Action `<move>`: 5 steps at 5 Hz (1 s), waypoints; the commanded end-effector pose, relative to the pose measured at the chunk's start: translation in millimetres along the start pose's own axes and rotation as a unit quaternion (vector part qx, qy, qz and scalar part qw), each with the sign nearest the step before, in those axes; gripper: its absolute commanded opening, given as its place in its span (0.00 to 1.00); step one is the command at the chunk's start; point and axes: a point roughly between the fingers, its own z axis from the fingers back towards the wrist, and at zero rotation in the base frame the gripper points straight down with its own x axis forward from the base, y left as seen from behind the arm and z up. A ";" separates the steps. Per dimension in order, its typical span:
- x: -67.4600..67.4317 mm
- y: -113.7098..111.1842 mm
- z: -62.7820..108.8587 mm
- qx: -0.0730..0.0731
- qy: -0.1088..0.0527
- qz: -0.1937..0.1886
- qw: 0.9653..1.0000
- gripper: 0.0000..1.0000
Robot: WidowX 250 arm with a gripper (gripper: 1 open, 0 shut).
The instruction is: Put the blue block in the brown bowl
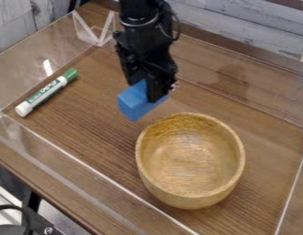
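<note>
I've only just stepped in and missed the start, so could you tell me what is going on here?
A single robot arm is moving a blue block toward a brown bowl. Its gripper points down and its fingers are closed on the block, which hangs tilted above the wooden table, just beside the bowl's far-left rim and not yet over the hollow. The bowl is empty. A green-and-white marker lies off to the left, untouched.
</note>
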 end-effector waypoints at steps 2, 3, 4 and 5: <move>-0.1 -15.0 19.2 0.008 -0.025 0.011 1.000 0.00; -1.9 -16.5 19.8 0.007 -0.024 0.013 1.000 0.00; -3.7 -18.0 20.5 0.006 -0.023 0.015 1.000 0.00; -5.0 -19.2 21.0 0.005 -0.023 0.017 1.000 0.00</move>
